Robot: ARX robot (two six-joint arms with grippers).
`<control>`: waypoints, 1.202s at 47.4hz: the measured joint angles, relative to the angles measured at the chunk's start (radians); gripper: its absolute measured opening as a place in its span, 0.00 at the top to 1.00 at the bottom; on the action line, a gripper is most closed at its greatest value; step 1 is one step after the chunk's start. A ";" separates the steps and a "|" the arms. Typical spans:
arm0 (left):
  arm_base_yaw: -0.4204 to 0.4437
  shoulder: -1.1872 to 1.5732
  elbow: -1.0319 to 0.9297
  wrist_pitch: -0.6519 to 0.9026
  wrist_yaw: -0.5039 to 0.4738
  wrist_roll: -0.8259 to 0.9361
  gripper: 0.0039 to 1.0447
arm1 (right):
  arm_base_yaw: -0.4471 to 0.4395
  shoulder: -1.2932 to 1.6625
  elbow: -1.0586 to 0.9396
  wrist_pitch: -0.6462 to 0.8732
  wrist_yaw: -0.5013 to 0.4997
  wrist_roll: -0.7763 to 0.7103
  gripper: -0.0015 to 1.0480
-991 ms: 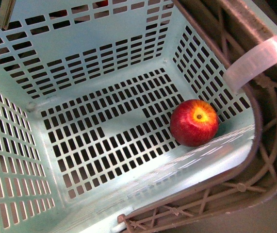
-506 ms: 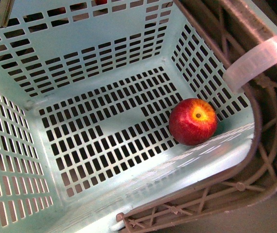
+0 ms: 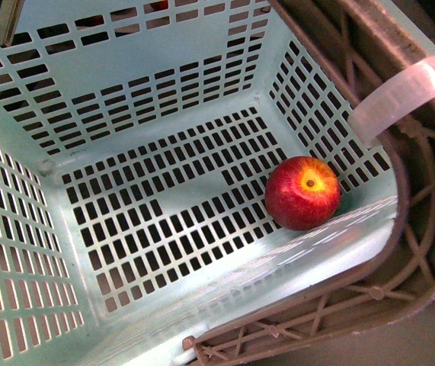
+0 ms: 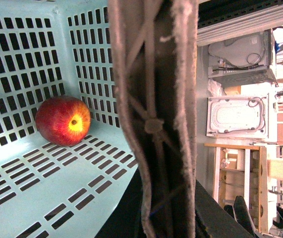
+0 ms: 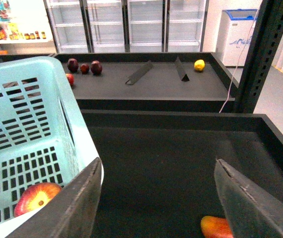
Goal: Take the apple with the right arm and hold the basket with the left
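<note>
Inside the mint-green basket (image 3: 164,69), the apple (image 3: 303,193) is resting on the slotted floor in the corner nearest the latticed handle (image 3: 423,252). It is lying just beside the side wall with its yellow stem patch facing up. Compared with a second ago, it is sitting in much the same spot by that wall, and the basket's walls are lying slightly differently in the front view. This suggests the basket is swaying a little in the hold. The left end effector (image 4: 168,223) is pinching the handle, whose lattice is running straight between its dark fingers close to the wrist camera. The right end effector (image 5: 157,162) is spread wide and carrying nothing. It is hanging outside the basket's rim over the dark table (image 5: 171,148), near an orange-red fruit (image 5: 215,227). With the apple inside and the right arm clear, the pick seems finished, so steadying the basket is likely what is remaining.
</note>
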 joint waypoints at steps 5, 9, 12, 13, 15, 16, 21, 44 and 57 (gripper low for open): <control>0.000 0.000 0.000 0.000 0.000 0.000 0.93 | 0.000 0.000 0.000 0.000 0.000 0.000 0.09; 0.000 0.000 0.000 0.000 0.000 0.000 0.93 | 0.000 0.000 0.000 0.000 0.000 0.000 0.09; 0.000 0.000 0.000 0.000 0.000 0.000 0.93 | 0.000 0.000 0.000 0.000 0.000 0.000 0.09; -0.002 0.000 0.000 -0.003 -0.018 -0.005 0.93 | 0.000 0.000 0.000 0.000 0.000 0.000 0.09; -0.013 0.000 0.008 -0.026 -0.103 -0.044 0.93 | 0.000 0.000 0.000 0.000 0.000 0.000 0.09; -0.019 0.002 0.010 -0.031 -0.170 -0.102 0.93 | 0.000 0.000 0.000 0.000 0.000 0.000 0.09; 0.007 0.034 0.039 -0.036 -0.315 -0.257 0.93 | 0.000 -0.001 0.000 0.000 0.000 0.000 0.09; 0.319 0.112 -0.005 0.089 -0.286 -0.427 0.93 | 0.000 -0.001 0.000 0.000 0.000 0.000 0.09; 0.436 0.198 -0.027 0.156 -0.294 -0.406 0.93 | 0.000 -0.001 0.000 0.000 0.000 0.000 0.09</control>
